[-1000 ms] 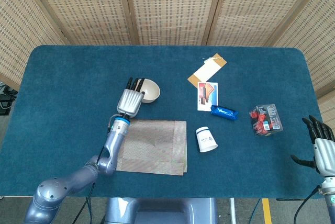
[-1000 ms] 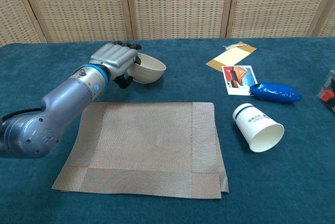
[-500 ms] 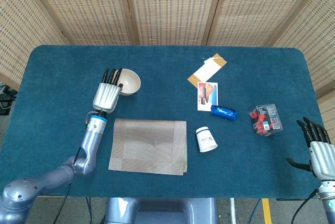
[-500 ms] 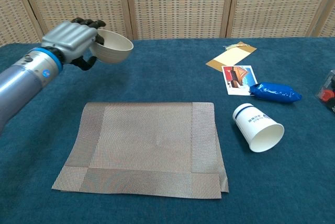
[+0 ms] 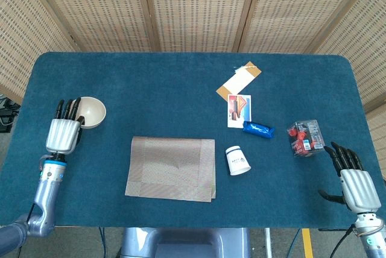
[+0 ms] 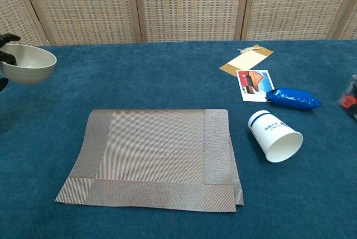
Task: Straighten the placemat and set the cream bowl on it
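The left hand (image 5: 62, 132) holds the round cream ceramic bowl (image 5: 90, 112) raised, well left of the flat rectangular grey-brown woven placemat (image 5: 171, 168), while the right hand (image 5: 354, 184), far right of the placemat, holds nothing, fingers apart.

The left hand (image 5: 63, 131) sits far out at the left side, back of the hand up, dark fingers (image 5: 67, 108) pointing away from the robot and gripping the rim of the cream bowl (image 5: 90, 112); its slim forearm runs back to the lower left corner. In the chest view only its fingertips (image 6: 6, 39) show. The right hand (image 5: 354, 182) is low at the right edge, back up, fingers spread and holding nothing
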Available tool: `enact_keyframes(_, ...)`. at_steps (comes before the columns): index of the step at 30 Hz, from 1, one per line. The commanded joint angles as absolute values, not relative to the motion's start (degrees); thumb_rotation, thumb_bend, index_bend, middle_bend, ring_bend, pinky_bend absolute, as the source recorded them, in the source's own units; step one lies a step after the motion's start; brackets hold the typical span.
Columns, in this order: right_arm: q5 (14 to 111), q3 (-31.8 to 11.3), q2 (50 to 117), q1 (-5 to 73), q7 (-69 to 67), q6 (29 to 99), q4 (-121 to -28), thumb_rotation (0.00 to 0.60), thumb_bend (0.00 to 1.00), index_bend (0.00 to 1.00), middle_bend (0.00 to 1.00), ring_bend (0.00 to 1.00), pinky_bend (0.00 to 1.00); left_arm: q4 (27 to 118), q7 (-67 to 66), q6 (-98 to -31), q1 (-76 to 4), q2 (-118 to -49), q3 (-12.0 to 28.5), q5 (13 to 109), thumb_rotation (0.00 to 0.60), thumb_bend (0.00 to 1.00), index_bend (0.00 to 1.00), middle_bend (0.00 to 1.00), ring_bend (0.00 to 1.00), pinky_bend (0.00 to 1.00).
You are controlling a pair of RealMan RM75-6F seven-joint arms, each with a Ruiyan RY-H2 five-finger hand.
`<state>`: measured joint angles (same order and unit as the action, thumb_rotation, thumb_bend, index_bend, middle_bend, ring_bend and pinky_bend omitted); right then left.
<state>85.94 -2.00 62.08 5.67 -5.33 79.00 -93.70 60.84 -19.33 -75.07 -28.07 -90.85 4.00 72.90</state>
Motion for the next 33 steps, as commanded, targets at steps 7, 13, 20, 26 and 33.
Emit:
enact_keyframes(7, 86.4, -1.4, 62.8, 5.7, -3.6, 79.0, -94.0, 0.6, 0.02, 0.09, 0.0, 0.0, 0.0, 60.8, -18.4, -73.0, -25.4, -89.1, 1.8, 74.3, 0.6, 0.65, 0.57, 0.0, 0.0, 0.0)
enact_keyframes(13, 86.1, -1.6, 62.7, 5.7, -4.2, 79.1, -94.0, 0.6, 0.02, 0.09, 0.0, 0.0, 0.0, 60.0, -19.0, -70.3, -24.6, -89.0, 1.1, 73.8, 0.6, 0.6, 0.53, 0.0, 0.0, 0.0)
enact_keyframes(20, 86.8, -1.4, 62.5, 5.7, -4.9, 79.6, -93.9, 0.6, 0.02, 0.09, 0.0, 0.0, 0.0, 60.8, -18.8, -67.9, -23.9, -87.9, 0.2, 74.5, 0.6, 0.27, 0.42, 0.0, 0.0, 0.0)
enact_keyframes(26, 87.0, -1.3, 62.6, 5.7, -4.7, 79.7, -93.9, 0.6, 0.02, 0.09, 0.0, 0.0, 0.0, 62.3, -17.5, -68.1, -23.1, -86.2, 0.0, 75.6, 0.6, 0.12, 0.32, 0.0, 0.0, 0.0)
enact_keyframes(33, 87.1, -1.2, 62.5, 5.6, -5.0, 80.0, -94.0, 0.6, 0.02, 0.09, 0.0, 0.0, 0.0, 67.7, -13.7, -71.2, -21.6, -81.3, 0.9, 77.2, 0.6, 0.09, 0.28, 0.0, 0.0, 0.0)
